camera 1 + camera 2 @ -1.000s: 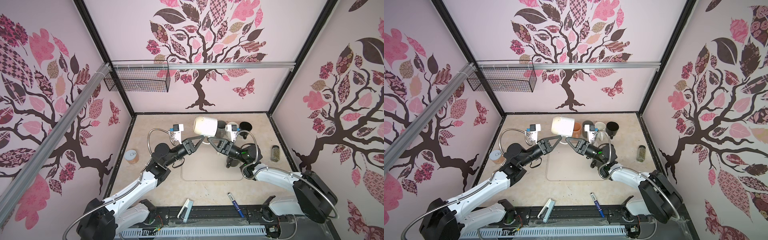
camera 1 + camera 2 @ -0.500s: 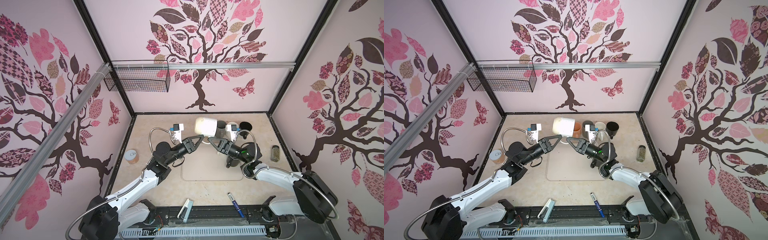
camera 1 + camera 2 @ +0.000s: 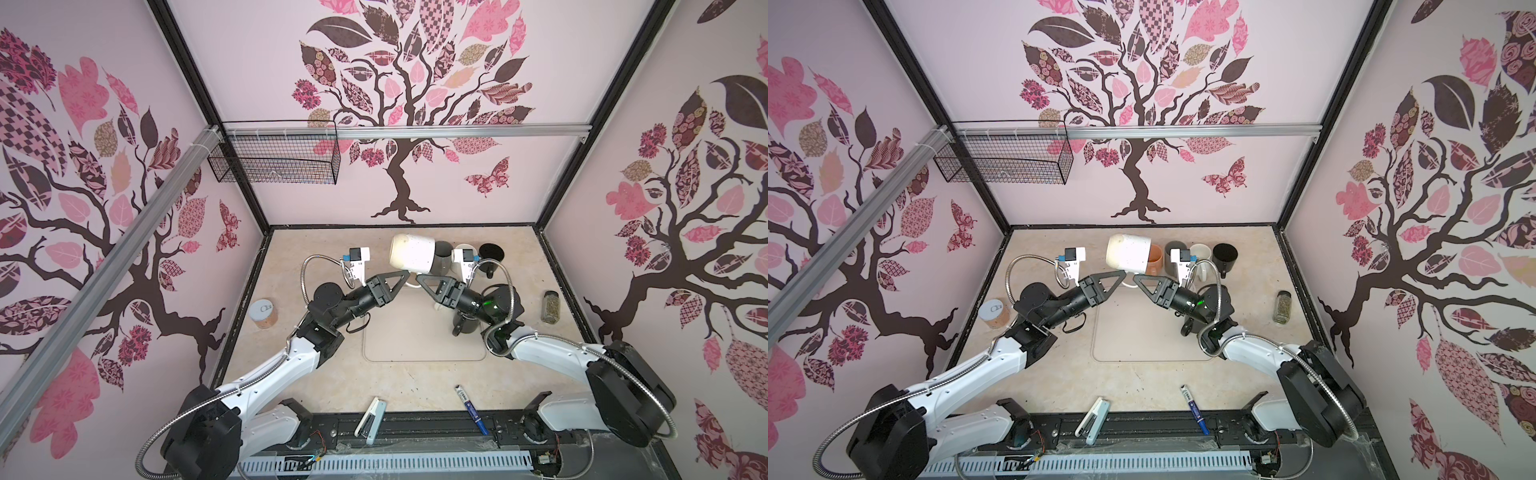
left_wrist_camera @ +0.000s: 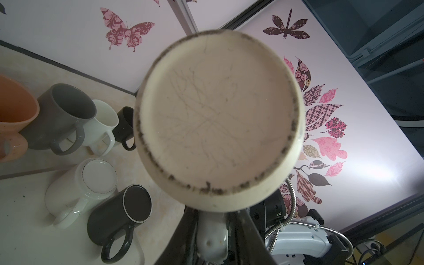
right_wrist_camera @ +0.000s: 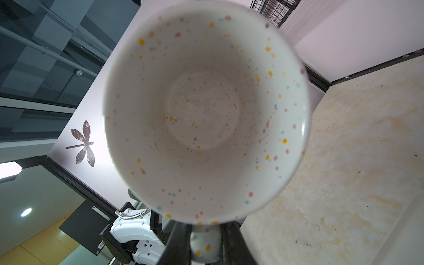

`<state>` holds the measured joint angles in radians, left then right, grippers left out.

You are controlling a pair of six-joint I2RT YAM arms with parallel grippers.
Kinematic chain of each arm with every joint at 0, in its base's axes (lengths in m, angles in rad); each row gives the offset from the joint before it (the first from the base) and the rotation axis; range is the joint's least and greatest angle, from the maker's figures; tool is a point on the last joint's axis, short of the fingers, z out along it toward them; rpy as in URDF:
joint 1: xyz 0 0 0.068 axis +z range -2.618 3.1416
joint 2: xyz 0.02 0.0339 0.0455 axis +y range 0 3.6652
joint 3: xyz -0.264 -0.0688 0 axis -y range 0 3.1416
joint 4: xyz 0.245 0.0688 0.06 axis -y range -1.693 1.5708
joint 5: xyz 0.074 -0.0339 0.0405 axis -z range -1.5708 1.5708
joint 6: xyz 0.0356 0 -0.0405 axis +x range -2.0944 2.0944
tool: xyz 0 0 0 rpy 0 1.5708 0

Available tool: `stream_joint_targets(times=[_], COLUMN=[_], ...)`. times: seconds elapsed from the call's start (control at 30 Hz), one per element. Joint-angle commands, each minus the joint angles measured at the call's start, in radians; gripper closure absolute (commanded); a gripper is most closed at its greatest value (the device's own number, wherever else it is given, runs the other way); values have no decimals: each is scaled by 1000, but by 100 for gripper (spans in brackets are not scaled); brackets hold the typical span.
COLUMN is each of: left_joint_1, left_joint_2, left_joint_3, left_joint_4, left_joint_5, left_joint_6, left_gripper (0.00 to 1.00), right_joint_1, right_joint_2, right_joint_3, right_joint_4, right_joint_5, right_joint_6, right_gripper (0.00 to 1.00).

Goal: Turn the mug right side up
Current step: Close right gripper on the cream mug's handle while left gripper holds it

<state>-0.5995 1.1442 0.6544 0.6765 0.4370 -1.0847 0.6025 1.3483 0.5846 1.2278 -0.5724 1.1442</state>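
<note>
the speckled mug (image 3: 411, 251) is off the bench (image 3: 415, 374), lying on its side in the air just past the tips of both sets of jaws. its handle (image 5: 205, 243) points back down between them. its mouth faces my right jaws and its base faces my left jaws. the right jaws are pinching the handle. the left jaws sit close on either side of the same handle, but i cannot tell whether they actually press it. i judge the turn about half made. to finish it well, i would let one arm alone carry the mug and keep the other jaws slack, so the handle is not wrenched between two grips. then i would roll that wrist slowly until the mouth faces up. i would set it down on open bench nearer than the jaws, away from the row of mugs (image 3: 1225, 254) beyond them.
</note>
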Motion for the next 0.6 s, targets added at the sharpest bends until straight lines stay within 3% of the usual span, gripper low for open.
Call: stream_joint_targets(times=[0.0, 0.27, 0.43, 0.57], left_joint_1=[0, -3, -1, -3], left_joint_2=[-6, 20, 21, 30], left_joint_3=[41, 43, 40, 41], left_joint_4=[122, 144, 150, 173], left_joint_5=[13, 26, 26, 48], left_joint_6=[-12, -30, -35, -37], left_gripper=[76, 76, 100, 100], right_joint_1=[12, 12, 13, 12], right_joint_2=[-25, -8, -6, -3], right_joint_3=[62, 70, 68, 75], right_joint_4=[37, 33, 28, 24], right_joint_5=[-77, -109, -106, -91], right_joint_6=[-35, -25, -26, -19], right_gripper=[100, 100, 100, 100])
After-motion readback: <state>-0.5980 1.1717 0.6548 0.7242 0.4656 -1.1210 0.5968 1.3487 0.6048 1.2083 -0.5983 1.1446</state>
